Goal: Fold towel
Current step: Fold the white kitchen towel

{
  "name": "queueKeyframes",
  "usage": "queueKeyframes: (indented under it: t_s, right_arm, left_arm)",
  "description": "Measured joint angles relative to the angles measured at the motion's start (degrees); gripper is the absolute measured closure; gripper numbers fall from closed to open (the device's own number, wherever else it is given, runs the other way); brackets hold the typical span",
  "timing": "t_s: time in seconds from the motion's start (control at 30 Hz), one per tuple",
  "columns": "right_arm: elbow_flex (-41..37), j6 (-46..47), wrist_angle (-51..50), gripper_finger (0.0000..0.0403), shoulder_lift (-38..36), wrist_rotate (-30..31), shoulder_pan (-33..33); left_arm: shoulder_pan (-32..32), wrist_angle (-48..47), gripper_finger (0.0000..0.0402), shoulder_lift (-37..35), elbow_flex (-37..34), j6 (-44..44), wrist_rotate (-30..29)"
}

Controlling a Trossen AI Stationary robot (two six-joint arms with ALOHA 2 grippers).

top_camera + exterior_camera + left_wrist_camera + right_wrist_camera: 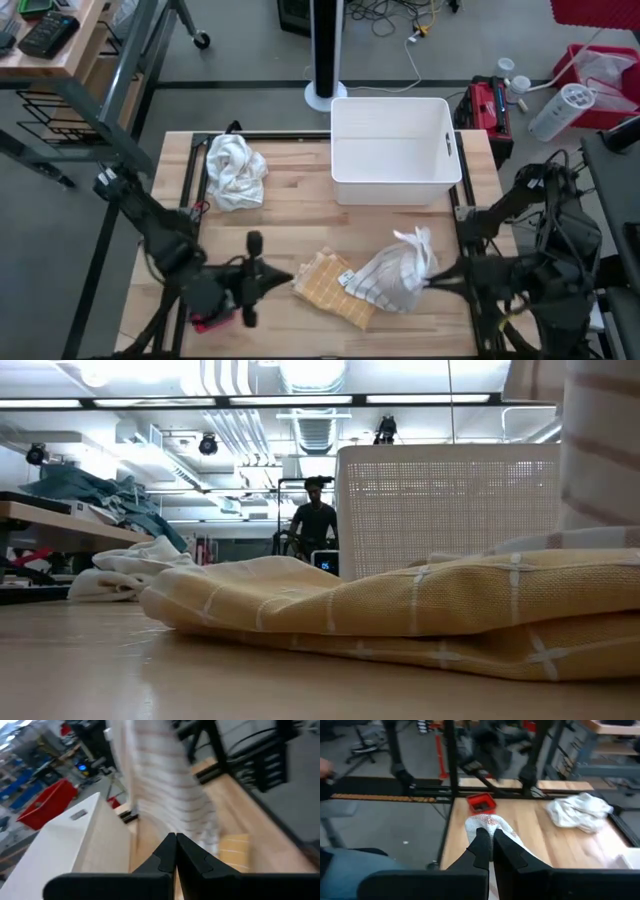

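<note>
A white towel with thin stripes [398, 275] is bunched up at the table's near right, and my right gripper [432, 278] is shut on it. In the low view the striped towel [600, 450] hangs down onto a folded yellow checked towel [400, 610]. That yellow towel [330, 290] lies flat near the table's front middle. My left gripper [288, 278] is shut just left of the yellow towel with nothing between its fingers. The left wrist view shows the striped towel [160, 775] and the yellow towel [232, 851] ahead of its fingers. My right gripper pinches a bunched part of the striped towel [489, 826] between its two shut fingers, coming nearly level from the table's right side. How many layers it has cannot be seen. The towel droops from the fingers, and its lower part [365, 288] rests on the yellow towel.
A white plastic bin [395, 150] stands at the far middle of the table. A crumpled white cloth [235, 172] lies at the far left. Bare wood [300, 215] stretches between the bin and the towels. A person [315, 525] stands far off in the room.
</note>
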Motion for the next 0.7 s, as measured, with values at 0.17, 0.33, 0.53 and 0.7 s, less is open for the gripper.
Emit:
queueKeyframes:
  t_s: [0.17,0.33,0.53,0.7]
  right_arm:
    - [0.0,-3.7,5.2,0.0403,2.1,-0.3,2.8]
    - [0.0,-7.3,10.4,0.0403,4.9,-0.1,5.9]
    - [0.0,-15.5,20.4,0.0403,8.6,0.3,8.1]
    - [0.0,-15.9,21.5,0.0403,10.0,1.9,7.8]
  left_arm:
    - [6.6,14.9,0.0401,0.8,-6.4,7.0,8.6]
    - [14.3,33.2,0.0398,0.6,-12.3,11.7,23.1]
    - [21.4,50.9,0.0373,6.6,-15.3,11.5,41.6]
    - [23.3,56.5,0.0347,16.7,-9.0,11.4,49.1]
